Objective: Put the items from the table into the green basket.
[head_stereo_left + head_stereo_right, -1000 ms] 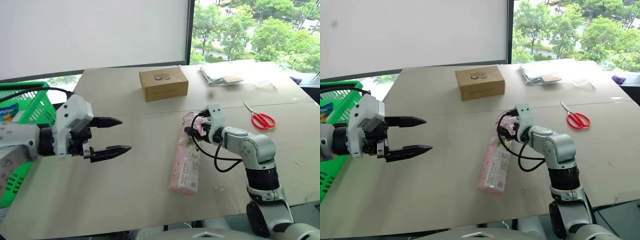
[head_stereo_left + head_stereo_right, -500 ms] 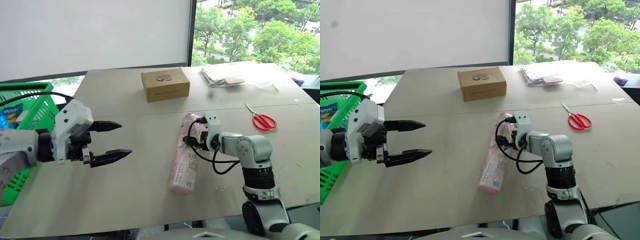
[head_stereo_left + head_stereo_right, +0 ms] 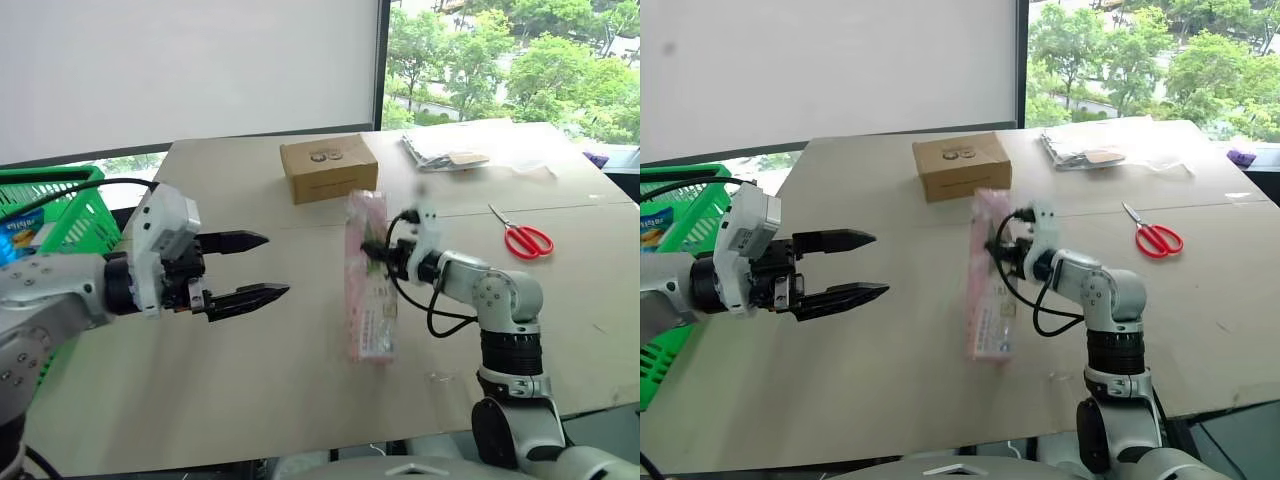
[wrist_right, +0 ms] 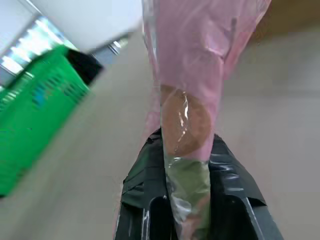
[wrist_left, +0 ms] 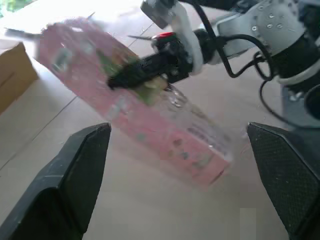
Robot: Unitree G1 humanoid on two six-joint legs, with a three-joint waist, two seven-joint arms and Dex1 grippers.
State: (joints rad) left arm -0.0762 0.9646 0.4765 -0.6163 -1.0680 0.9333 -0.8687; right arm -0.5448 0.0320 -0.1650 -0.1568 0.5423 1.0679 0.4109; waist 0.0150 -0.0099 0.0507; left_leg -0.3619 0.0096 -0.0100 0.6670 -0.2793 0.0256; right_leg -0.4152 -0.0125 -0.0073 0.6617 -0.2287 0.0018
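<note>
With the right end effector (image 3: 372, 250) clamped on the long pink printed snack packet (image 3: 367, 290), hanging above the pale beige desk (image 3: 250, 390), the handover on the way to the bright green slotted plastic basket (image 3: 60, 215) at nine o'clock comes next, to the left end effector (image 3: 255, 268), fingers apart.

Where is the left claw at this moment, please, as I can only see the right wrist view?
Observer: The left claw hangs open above the table, pointing toward the pink snack packet.
Operator: Thank you. How does the packet sit in the right claw?
Observer: The right claw is shut on its upper half, and the packet stands nearly upright; I cannot tell whether its lower end touches the table.
Operator: Does anything else lie on the table?
Observer: A cardboard box beyond the packet, and red scissors to the robot's right.
</note>
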